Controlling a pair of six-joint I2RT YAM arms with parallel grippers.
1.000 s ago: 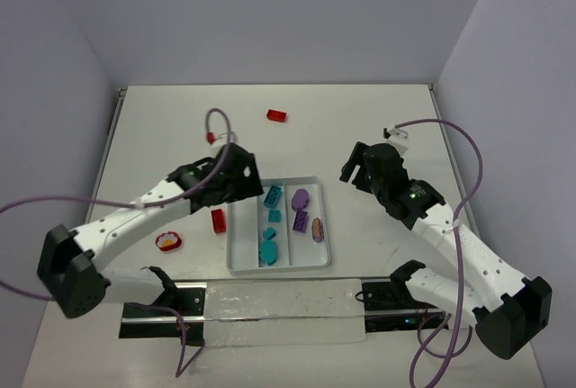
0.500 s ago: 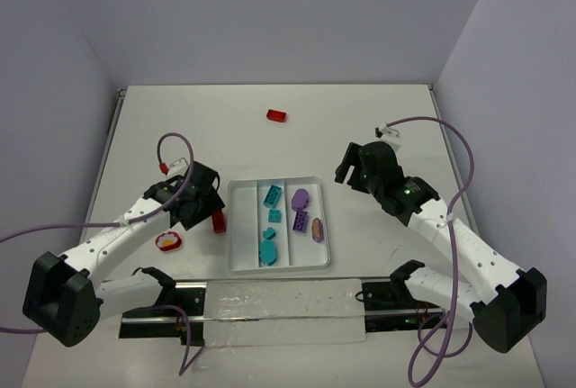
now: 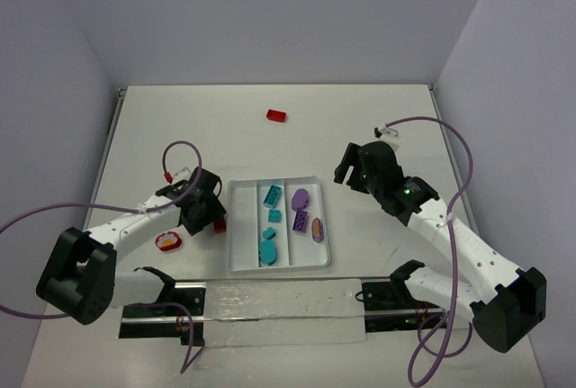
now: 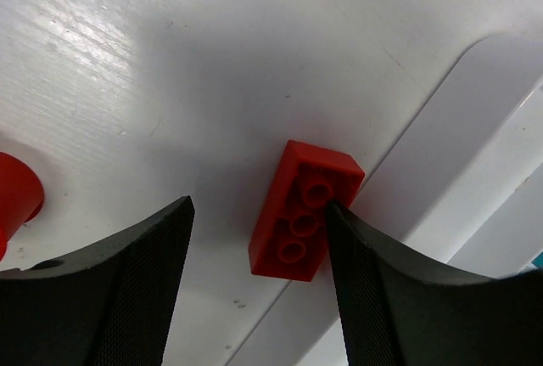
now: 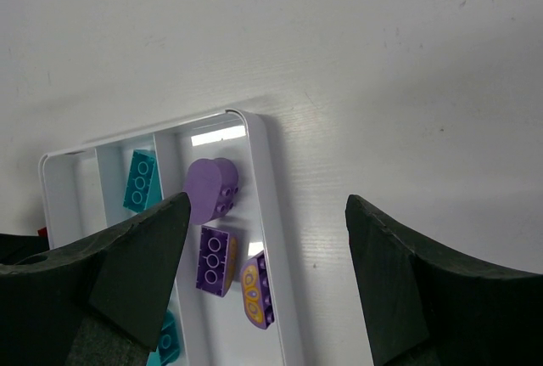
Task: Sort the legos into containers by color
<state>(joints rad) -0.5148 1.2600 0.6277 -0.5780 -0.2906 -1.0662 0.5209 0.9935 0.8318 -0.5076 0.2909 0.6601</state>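
The white tray (image 3: 236, 226) lies in the middle of the table. Its left compartment is empty, the middle one holds teal bricks (image 3: 272, 195), and the right one holds three purple bricks (image 3: 300, 221). A red rectangular brick (image 3: 219, 224) lies on the table against the tray's left side. My left gripper (image 3: 207, 212) is open and low around it. In the left wrist view the brick (image 4: 307, 211) sits between the fingers and touches the right finger (image 4: 382, 281). My right gripper (image 3: 353, 165) is open and empty, above the table just right of the tray (image 5: 259, 154).
A red rounded brick (image 3: 168, 241) lies left of the left gripper; its edge shows in the left wrist view (image 4: 17, 196). Another red brick (image 3: 276, 116) lies far back near the table's middle. A clear strip (image 3: 279, 311) lies along the near edge.
My left gripper has drawn back from over the tray's left side and come down around the red brick beside the tray. My right gripper has shifted slightly left.
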